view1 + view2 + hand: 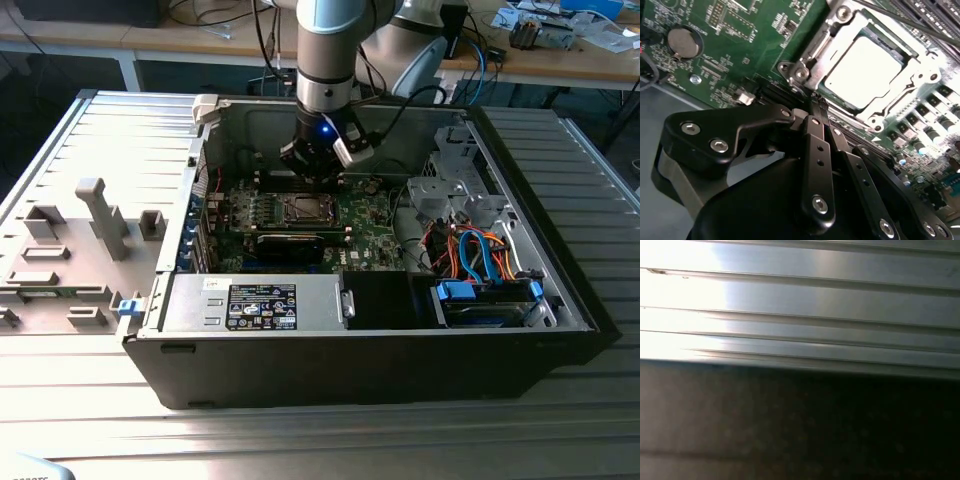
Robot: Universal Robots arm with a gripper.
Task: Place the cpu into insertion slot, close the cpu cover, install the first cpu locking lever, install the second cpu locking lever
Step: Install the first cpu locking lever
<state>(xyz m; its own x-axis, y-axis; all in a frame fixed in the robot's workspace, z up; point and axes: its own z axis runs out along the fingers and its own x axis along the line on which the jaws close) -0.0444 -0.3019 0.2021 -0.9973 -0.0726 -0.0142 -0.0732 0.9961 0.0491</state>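
The cpu (865, 70), a pale silvery square, lies in the insertion slot (805, 75) on the green board. The cpu cover (912, 82), a silver frame with a square window, lies flat around the chip. My gripper (817, 102) has its black fingers (816, 150) pressed together, tips just off one edge of the socket, with nothing visible between them. A thin dark rod (900, 20) runs along the socket's other side. In the exterior view the gripper (318, 172) hangs inside the open computer case, right above the socket (303, 209).
The case walls (520, 170) surround the board. A long black card (290, 243) lies near the socket, a power supply (262, 305) in front, blue and orange cables (480, 255) at the exterior view's right. Grey fixtures (100, 215) stand on the ribbed table. A coin battery (685, 42) sits on the board.
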